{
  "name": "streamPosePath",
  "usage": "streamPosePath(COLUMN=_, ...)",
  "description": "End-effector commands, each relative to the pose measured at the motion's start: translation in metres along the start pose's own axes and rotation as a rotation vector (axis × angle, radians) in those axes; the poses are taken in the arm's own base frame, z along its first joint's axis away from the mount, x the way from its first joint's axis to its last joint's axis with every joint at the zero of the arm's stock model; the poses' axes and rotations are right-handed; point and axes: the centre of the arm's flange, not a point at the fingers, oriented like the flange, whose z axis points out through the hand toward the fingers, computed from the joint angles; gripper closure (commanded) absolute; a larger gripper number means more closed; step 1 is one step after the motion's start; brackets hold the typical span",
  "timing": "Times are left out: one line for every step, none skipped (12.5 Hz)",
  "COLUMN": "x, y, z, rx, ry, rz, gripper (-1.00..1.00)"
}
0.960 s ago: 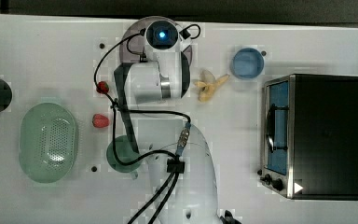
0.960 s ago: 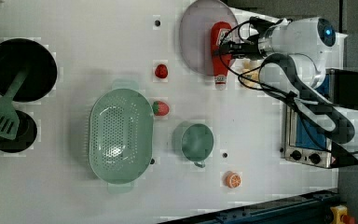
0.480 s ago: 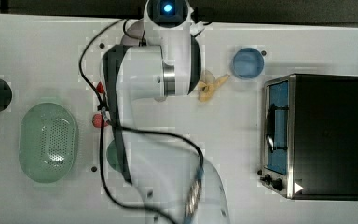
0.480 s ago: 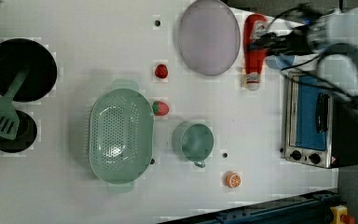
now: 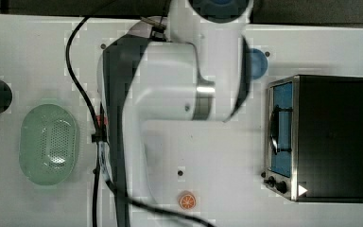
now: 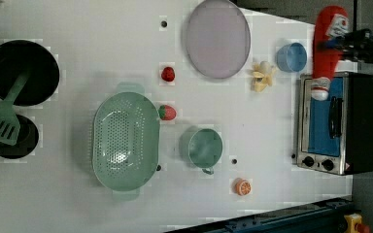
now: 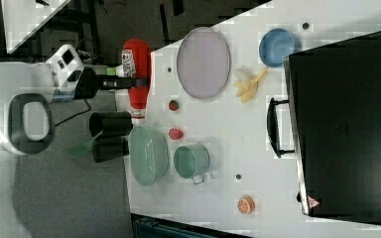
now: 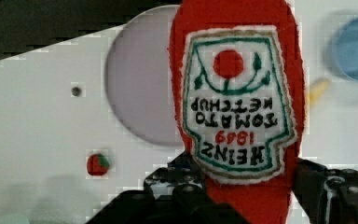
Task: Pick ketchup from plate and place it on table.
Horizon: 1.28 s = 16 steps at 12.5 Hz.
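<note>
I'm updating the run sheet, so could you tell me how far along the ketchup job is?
Done: the ketchup is off the plate, which lies bare. In hand: the gripper is clamped on the bottle and holds it in the air, well above the table, as the right view shows. Left: lowering it onto a bare patch of table and letting go.

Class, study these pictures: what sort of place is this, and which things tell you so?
Probably a robot lab's mock kitchen: a white table with a toaster oven, a green colander, and a toy ketchup bottle.
</note>
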Motion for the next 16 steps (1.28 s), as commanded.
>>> streamPosePath(x=-0.012, y=0.065, z=0.018, rx=-0.043, ry=-0.082, rz=0.163, gripper=-0.16)
streamPosePath(x=-0.021, y=0.071, z=0.020, rx=-0.048, ry=-0.085, rz=0.185, gripper=-0.16)
streamPosePath(x=-0.030, y=0.073, z=0.023, rx=-0.051, ry=-0.088, rz=0.200, gripper=-0.16)
streamPosePath(x=-0.041, y=0.073, z=0.027, rx=-0.055, ry=-0.090, rz=0.214, gripper=-0.16)
streamPosePath(x=-0.051, y=0.072, z=0.032, rx=-0.058, ry=-0.088, rz=0.230, gripper=-0.16)
streamPosePath(x=-0.061, y=0.071, z=0.039, rx=-0.062, ry=-0.084, rz=0.251, gripper=-0.16)
streamPosePath(x=-0.071, y=0.070, z=0.048, rx=-0.064, ry=-0.080, rz=0.269, gripper=-0.16)
streamPosePath(x=-0.082, y=0.069, z=0.059, rx=-0.067, ry=-0.080, rz=0.275, gripper=-0.16)
streamPosePath(x=-0.091, y=0.068, z=0.073, rx=-0.069, ry=-0.076, rz=0.275, gripper=-0.16)
streamPosePath(x=-0.099, y=0.068, z=0.088, rx=-0.072, ry=-0.073, rz=0.271, gripper=-0.16)
streamPosePath(x=-0.108, y=0.069, z=0.106, rx=-0.082, ry=-0.074, rz=0.261, gripper=-0.16)
streamPosePath(x=-0.117, y=0.071, z=0.124, rx=-0.106, ry=-0.067, rz=0.241, gripper=-0.16)
streamPosePath(x=-0.125, y=0.075, z=0.140, rx=-0.133, ry=-0.049, rz=0.223, gripper=-0.16)
streamPosePath(x=-0.133, y=0.078, z=0.157, rx=-0.155, ry=-0.043, rz=0.225, gripper=-0.16)
streamPosePath(x=-0.142, y=0.081, z=0.175, rx=-0.162, ry=-0.056, rz=0.244, gripper=-0.16)
streamPosePath(x=-0.149, y=0.082, z=0.191, rx=-0.164, ry=-0.071, rz=0.255, gripper=-0.16)
